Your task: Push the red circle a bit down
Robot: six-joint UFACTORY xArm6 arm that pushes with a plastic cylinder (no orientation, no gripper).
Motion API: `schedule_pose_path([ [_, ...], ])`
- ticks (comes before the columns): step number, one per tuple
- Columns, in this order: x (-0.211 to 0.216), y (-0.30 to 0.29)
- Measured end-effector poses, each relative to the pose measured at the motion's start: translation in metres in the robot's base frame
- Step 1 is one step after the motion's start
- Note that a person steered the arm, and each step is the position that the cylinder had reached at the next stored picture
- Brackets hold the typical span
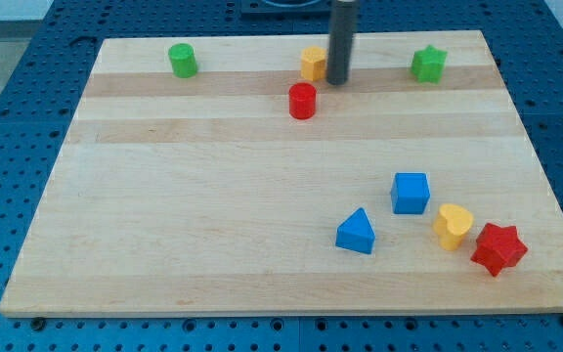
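The dark rod comes down from the view's top edge, where its upper part is cut off, and my tip (337, 82) sits on the wooden surface (213, 215) near the view's top, a little right of centre. There is no pincer on this arm to be open or closed — only the plain rod, so nothing is gripped.

The red circle (303, 101) stands just below and to the left of my tip, close to it but with a sliver of wood showing between them. Right beside the rod, on its left, is a yellow block (312, 63); the rod covers its right edge, so its shape is hard to make out, and I cannot tell whether the two touch.

Along the same top band, a green cylinder (183, 60) stands well off to the view's left and a green star (428, 65) to the view's right of the rod.

Down in the view's lower right sits a loose cluster: a blue triangle (357, 233), a blue cube (411, 193) above and to its right, then a yellow heart (453, 225), and a red star (498, 247) nearest the surface's right edge. The heart and the red star look very close — touching or not, I cannot say.
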State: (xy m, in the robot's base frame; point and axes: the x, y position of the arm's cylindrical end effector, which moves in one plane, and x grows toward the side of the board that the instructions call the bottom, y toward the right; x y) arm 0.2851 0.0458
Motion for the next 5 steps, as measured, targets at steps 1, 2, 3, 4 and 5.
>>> schedule_pose_path([
  [1, 0.033, -0.038],
  [2, 0.045, 0.008],
  [3, 0.033, -0.024],
  [4, 0.013, -0.069],
  [5, 0.024, -0.055],
])
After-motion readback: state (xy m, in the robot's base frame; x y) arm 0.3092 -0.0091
